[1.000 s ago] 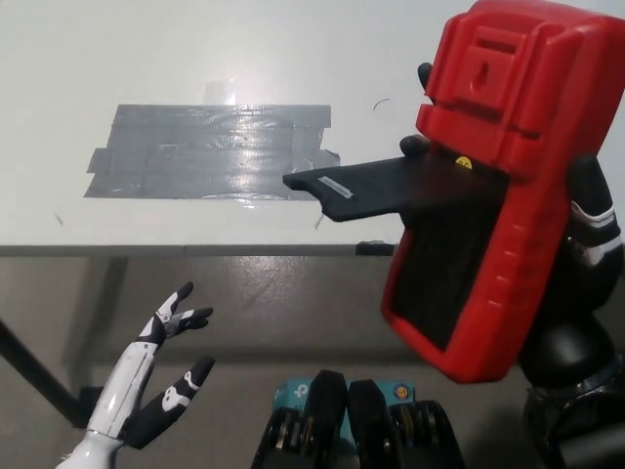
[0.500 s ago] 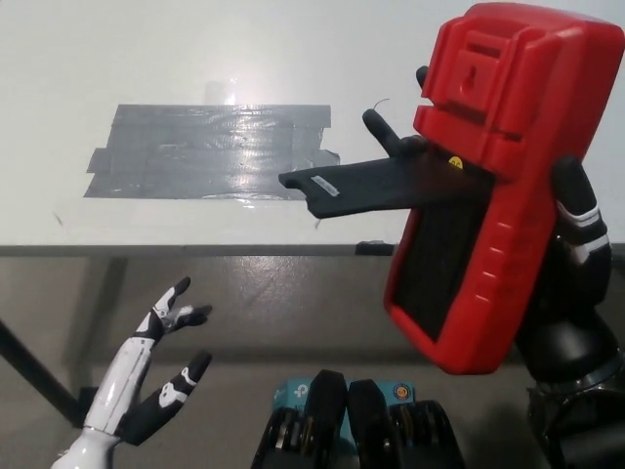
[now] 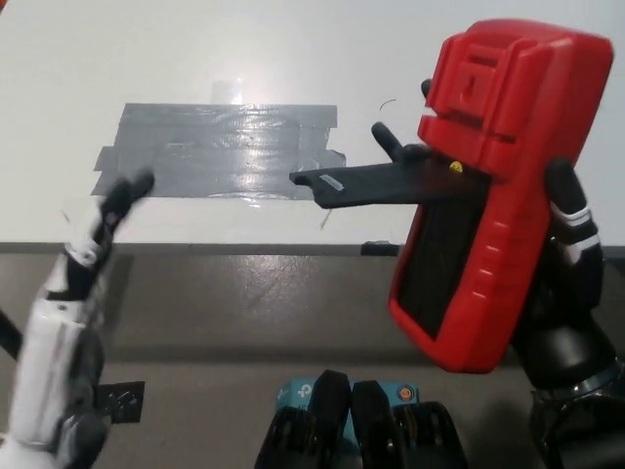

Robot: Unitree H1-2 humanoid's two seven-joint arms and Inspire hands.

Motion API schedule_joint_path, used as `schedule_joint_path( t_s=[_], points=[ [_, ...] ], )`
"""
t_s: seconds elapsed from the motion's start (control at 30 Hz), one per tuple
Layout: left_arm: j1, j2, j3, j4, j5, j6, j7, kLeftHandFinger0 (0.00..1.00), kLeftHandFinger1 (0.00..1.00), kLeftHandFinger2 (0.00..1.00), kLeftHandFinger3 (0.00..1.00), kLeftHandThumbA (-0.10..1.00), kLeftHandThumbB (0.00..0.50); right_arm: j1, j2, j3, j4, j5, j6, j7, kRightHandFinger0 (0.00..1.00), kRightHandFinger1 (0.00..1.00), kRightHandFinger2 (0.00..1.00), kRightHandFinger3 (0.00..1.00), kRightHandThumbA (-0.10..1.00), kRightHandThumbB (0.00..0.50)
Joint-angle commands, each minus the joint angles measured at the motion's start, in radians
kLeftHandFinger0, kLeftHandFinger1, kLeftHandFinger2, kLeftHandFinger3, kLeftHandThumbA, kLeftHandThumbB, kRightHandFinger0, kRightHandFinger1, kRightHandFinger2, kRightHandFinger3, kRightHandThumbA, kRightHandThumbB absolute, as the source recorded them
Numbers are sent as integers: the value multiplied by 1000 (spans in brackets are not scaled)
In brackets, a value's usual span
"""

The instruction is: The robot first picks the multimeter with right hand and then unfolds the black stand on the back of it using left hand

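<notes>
My black right hand [image 3: 571, 283] is shut on the red multimeter [image 3: 488, 195] and holds it up at the right, its back side facing the camera. The black stand [image 3: 376, 184] is folded out from the back and juts leftward over the table. My white left hand [image 3: 73, 293] is raised at the far left, blurred, with fingers extended and apart. It holds nothing and is well clear of the stand.
The white table [image 3: 195, 49] carries a patch of grey tape [image 3: 220, 147] left of the stand. The table's front edge [image 3: 195, 249] runs across the middle, with grey floor below. A blue-and-black object [image 3: 293, 396] lies low in the middle.
My left hand has swung up from the lower left to the table's edge height. The multimeter and stand shifted slightly down and the stand levelled a little.
</notes>
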Motion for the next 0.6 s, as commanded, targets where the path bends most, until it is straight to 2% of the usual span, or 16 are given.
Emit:
schedule_joint_path(
  t_s=[0.0,0.03,0.07,0.1,0.13,0.2,0.23,0.27,0.3,0.33,0.4,0.47,0.57],
  points=[
    [-231,21,-29,-80,-62,41,-45,1000,1000,1000,1000,946,334,-8,26,13,-70,-25,-22,-23,1000,0,106,237,-100,131],
    [-281,15,-34,-82,-16,45,-59,1000,1000,1000,1000,921,358,-8,27,17,-68,-29,-19,-26,1000,0,110,222,-100,137],
    [-306,12,-42,-78,-12,38,-64,1000,1000,1000,1000,895,336,-12,28,19,-65,-33,-17,-27,1000,0,105,191,-100,142],
    [-317,10,-48,-74,-19,32,-66,1000,1000,1000,1000,878,336,-13,27,19,-64,-33,-16,-27,1000,0,111,173,-100,143],
    [-327,9,-78,-81,-47,67,-84,1000,1000,1000,1000,881,364,-12,27,21,-64,-37,-13,-34,1000,0,107,138,-100,149],
    [-354,-17,-124,-100,-57,121,-100,1000,1000,1000,1000,897,385,-10,25,25,-61,-47,-8,-39,1000,0,96,126,-100,142],
    [-358,-36,-139,-111,-31,140,-100,1000,1000,1000,1000,960,382,-9,28,26,-60,-32,-5,-46,1000,0,92,121,-100,139],
    [-364,-66,-154,-101,8,128,-97,1000,1000,1000,1000,1000,356,-7,30,27,-59,-22,-3,-57,1000,0,101,123,-100,142],
    [-368,-71,-158,-91,16,115,-95,1000,1000,1000,1000,1000,338,-7,30,27,-60,-22,-3,-59,1000,0,103,120,-100,141],
    [-384,-66,-161,-60,41,94,-103,1000,1000,1000,1000,1000,350,-7,32,30,-58,-25,-4,-60,1000,0,116,111,-100,140],
    [-396,-56,-155,-57,68,110,-123,1000,1000,1000,1000,1000,352,-8,31,34,-60,-27,-2,-63,1000,0,137,119,-100,139],
    [-423,-45,-156,-33,84,94,-141,1000,1000,1000,1000,1000,296,-11,32,37,-58,-25,-2,-64,1000,0,169,129,-100,141],
    [-447,-29,-163,-35,54,171,-172,1000,1000,1000,1000,1000,295,-12,32,41,-57,-23,-6,-63,1000,0,195,128,-100,143]
  ],
)
